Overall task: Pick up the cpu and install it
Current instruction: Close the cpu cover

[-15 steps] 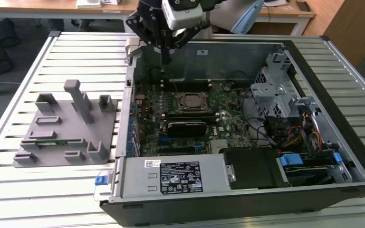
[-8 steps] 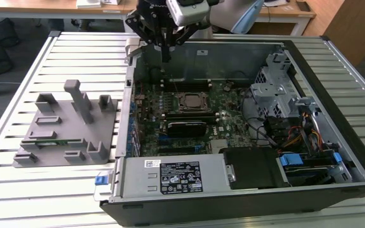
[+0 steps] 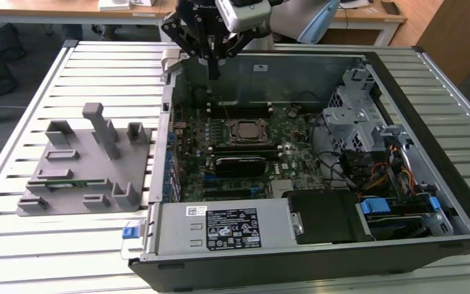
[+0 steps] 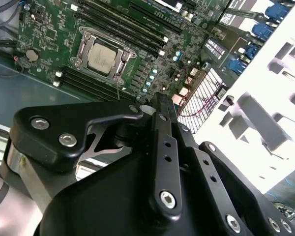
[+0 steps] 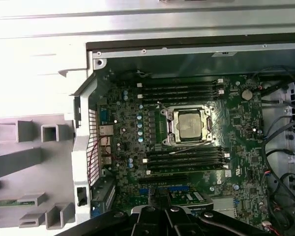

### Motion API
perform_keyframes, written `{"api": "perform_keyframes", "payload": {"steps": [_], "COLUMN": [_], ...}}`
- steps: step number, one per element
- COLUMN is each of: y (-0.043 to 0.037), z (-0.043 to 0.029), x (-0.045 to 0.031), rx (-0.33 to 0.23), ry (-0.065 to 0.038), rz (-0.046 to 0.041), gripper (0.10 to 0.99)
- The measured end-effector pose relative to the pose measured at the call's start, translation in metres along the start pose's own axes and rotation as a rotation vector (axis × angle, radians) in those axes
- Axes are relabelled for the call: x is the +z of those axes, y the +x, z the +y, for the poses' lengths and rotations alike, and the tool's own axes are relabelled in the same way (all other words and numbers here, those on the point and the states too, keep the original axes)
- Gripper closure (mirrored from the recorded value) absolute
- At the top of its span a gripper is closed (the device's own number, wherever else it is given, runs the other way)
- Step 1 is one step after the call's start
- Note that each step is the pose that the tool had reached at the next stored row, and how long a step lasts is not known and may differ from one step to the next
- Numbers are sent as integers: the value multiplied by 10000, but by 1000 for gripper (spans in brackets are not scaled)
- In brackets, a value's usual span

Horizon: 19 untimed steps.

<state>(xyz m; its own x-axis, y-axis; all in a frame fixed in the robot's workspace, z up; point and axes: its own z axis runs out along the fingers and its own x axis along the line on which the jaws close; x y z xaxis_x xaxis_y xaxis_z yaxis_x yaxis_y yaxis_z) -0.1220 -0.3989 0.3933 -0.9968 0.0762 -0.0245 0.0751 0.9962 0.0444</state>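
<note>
Hand, closed and empty, hung over the motherboard in the case; I logged the cpu lying toward the exterior view's right.

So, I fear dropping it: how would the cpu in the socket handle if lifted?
The cpu looks flat and rigid, probably light, unlikely to roll. Its smooth metal top may be slippery. Ringed by the socket, its edges seem hard to grip.

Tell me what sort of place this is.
Probably a robotics lab or test bench in an office-like room. An open computer case lies on a slatted metal table with a robot gripper above it. A grey parts fixture sits beside the case, and wooden desks stand behind.
</note>
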Motion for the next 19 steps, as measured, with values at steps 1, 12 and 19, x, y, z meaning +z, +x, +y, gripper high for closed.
{"api": "perform_keyframes", "payload": {"steps": [1, 12, 19], "y": [0, -92, -96], "z": [0, 20, 21], "x": [0, 59, 109], "rx": [0, 592, 1620], "ry": [0, 16, 41], "rz": [0, -9, -54], "gripper": [980, 980, 980]}}
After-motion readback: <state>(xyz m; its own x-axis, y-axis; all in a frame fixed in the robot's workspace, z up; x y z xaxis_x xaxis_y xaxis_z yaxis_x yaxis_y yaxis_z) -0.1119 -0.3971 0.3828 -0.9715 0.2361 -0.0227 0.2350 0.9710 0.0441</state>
